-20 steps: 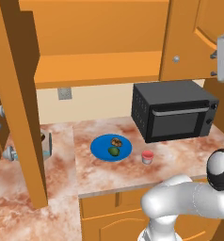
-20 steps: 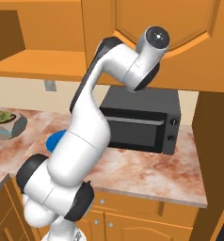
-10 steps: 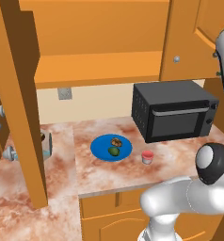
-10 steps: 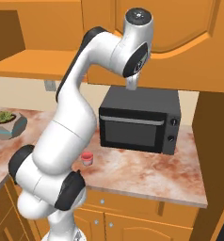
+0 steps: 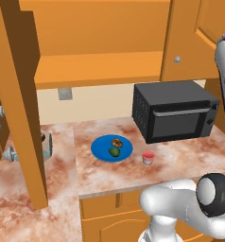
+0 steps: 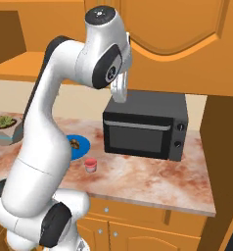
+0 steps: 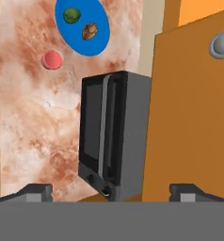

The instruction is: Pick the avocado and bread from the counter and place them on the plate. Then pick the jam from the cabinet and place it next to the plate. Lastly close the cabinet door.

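The gripper hangs high over the microwave, jaws spread wide, holding nothing. Below it on the counter the jam stands just beside the plate, which carries the avocado and the bread. So only the door is left, I reckon. The cabinet door stands open, edge-on, far to the arm's left beyond the plate; that is the way the hand must swing.

cabinet door cropped at top edge
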Available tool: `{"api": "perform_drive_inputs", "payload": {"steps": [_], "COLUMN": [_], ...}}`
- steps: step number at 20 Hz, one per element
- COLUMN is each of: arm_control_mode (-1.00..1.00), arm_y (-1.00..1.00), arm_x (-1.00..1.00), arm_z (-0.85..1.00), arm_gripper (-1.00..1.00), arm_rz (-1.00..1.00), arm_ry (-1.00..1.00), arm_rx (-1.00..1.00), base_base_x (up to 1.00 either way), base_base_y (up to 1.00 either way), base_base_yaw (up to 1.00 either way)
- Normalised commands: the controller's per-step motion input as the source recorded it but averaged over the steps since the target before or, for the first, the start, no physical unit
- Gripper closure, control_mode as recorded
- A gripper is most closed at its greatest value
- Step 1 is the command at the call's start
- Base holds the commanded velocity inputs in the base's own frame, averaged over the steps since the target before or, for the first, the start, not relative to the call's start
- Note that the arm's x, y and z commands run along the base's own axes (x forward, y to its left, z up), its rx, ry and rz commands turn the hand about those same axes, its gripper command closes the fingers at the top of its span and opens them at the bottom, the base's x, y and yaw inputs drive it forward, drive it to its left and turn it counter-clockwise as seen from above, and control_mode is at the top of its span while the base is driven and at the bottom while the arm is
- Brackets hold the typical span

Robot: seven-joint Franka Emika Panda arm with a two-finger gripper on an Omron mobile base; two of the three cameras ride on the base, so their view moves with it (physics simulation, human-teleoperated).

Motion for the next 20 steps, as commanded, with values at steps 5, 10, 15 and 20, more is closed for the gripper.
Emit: {"api": "perform_drive_inputs", "payload": {"steps": [5,10,15,20], "arm_control_mode": [-1.00,-1.00,-1.00,-1.00], "arm_y": [0.57,0.52,0.39,0.20], "arm_x": [-0.60,-0.44,-0.39,-0.37], "arm_z": [-0.38,-0.35,-0.30,-0.31], "arm_gripper": [-1.00,-1.00,-1.00,-1.00], "arm_rz": [0.02,0.02,0.05,0.01], "arm_ry": [0.01,0.00,0.00,0.00], "arm_rx": [-0.23,-0.22,-0.20,-0.21], "base_base_x": [0.00,0.00,0.00,0.00], "base_base_y": [0.00,0.00,0.00,0.00], "base_base_yaw": [0.00,0.00,0.00,0.00]}}
